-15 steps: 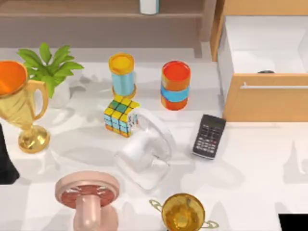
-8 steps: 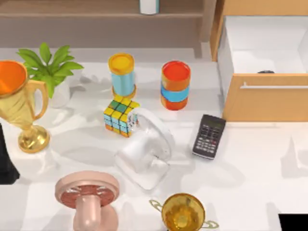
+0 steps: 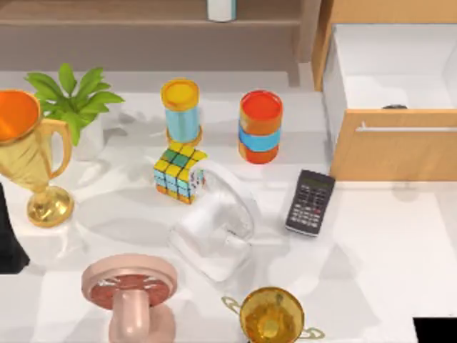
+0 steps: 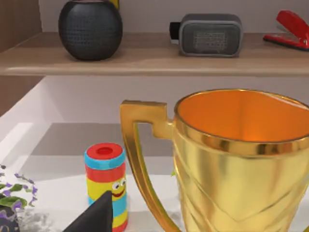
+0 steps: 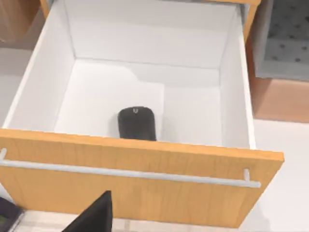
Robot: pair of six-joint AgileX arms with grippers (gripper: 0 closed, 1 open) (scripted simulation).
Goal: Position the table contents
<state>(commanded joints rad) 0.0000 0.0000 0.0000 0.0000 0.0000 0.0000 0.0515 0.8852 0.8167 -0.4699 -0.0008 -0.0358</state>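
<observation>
From where I stand I cannot tell how either pincer is set. The left arm (image 3: 8, 239) sits at the left edge of the white surface (image 3: 385, 243), beside a tall gold trophy (image 3: 28, 153). That surface spreads under everything: a puzzle cube (image 3: 178, 171), a white device standing on its base, a calculator (image 3: 310, 202). At the right, an open drawer (image 5: 140, 87) holds a black mouse (image 5: 137, 123).
</observation>
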